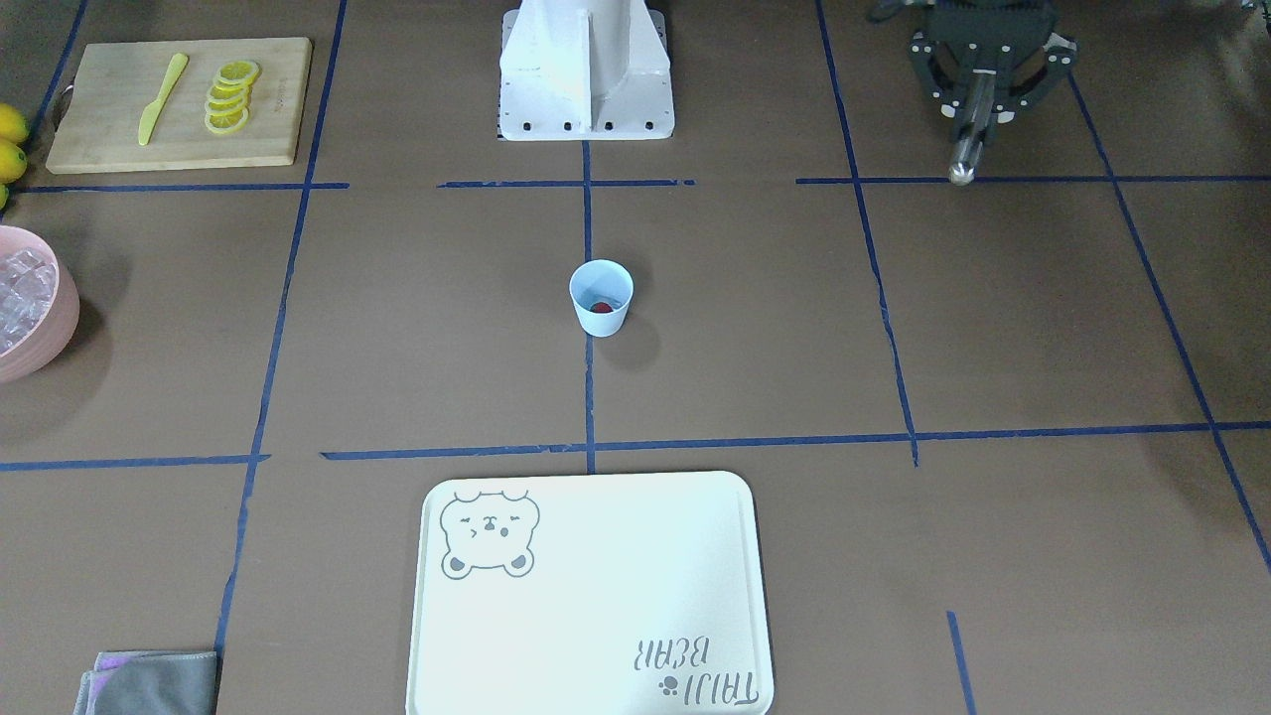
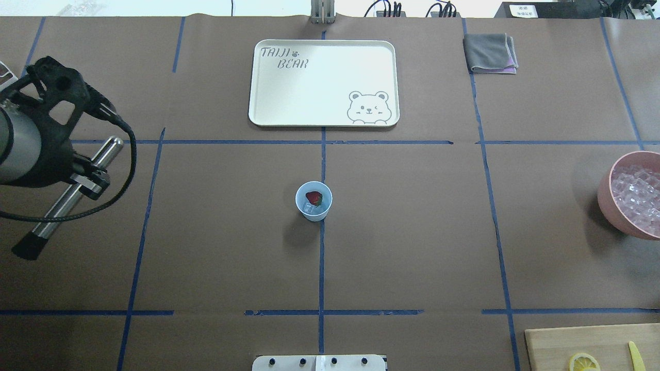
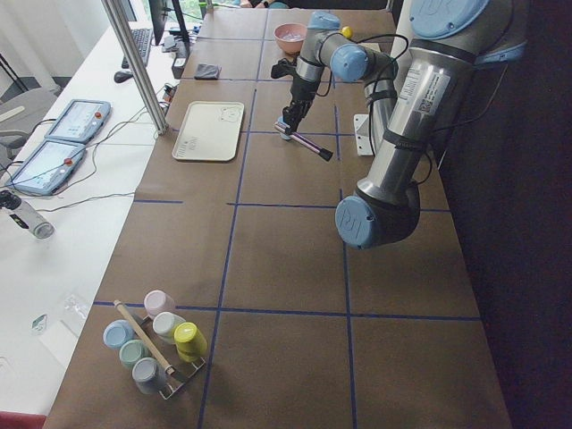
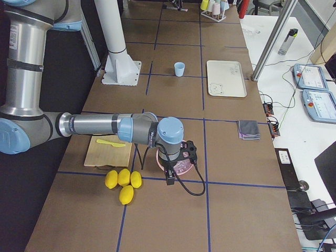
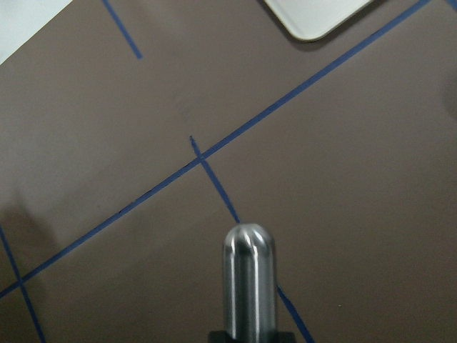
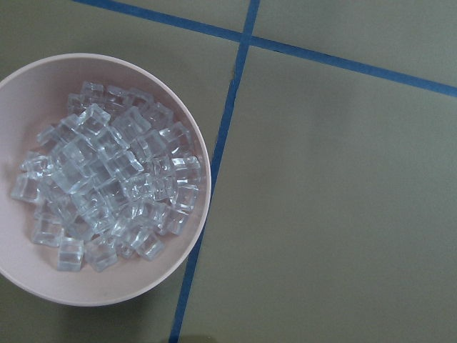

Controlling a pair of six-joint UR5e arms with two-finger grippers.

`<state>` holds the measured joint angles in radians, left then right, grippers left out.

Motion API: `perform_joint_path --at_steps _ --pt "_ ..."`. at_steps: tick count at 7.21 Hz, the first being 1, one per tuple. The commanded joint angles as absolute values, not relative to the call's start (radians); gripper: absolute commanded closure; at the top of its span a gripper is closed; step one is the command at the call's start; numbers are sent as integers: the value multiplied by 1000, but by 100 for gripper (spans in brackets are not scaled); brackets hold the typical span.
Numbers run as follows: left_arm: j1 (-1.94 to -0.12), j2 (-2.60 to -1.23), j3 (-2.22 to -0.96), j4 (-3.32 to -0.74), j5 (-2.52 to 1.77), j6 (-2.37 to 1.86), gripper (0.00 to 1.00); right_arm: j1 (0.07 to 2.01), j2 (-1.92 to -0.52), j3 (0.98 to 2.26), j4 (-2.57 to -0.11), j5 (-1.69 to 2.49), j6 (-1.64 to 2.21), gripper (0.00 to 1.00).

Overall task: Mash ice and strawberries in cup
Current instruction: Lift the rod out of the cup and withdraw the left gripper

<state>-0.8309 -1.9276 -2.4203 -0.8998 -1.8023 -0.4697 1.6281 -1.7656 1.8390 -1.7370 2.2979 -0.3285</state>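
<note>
One small pale-blue tapered plastic cup (image 2: 314,217) stands upright at the middle of the brown paper-covered table (image 2: 412,232), holding a small round red strawberry (image 2: 313,197) and small clear ice cubes (image 2: 308,208). Well apart at its 9 o'clock in the overhead view, the left gripper (image 2: 87,178) is clamped on a long round-tipped steel rod (image 2: 106,153), tilted above the paper. At 3 o'clock sits a large pink bowl (image 2: 604,193) heaped with more cubes; the right gripper (image 4: 172,170) hangs over it, whether open or closed I cannot tell.
</note>
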Motion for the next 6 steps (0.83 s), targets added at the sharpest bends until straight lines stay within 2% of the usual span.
perform_joint_path --at_steps 1,4,6 --pt "-919 -1870 -2341 -899 -1858 -468 100 1628 -1766 1839 -1736 2298 -328 1" --pt "-991 -1786 -2281 -948 -1940 -398 100 1628 -1766 1839 -1736 2298 -328 1" --pt "-1073 -1734 -2182 -1066 -2015 -290 100 1628 -1766 1839 -1736 2298 -328 1"
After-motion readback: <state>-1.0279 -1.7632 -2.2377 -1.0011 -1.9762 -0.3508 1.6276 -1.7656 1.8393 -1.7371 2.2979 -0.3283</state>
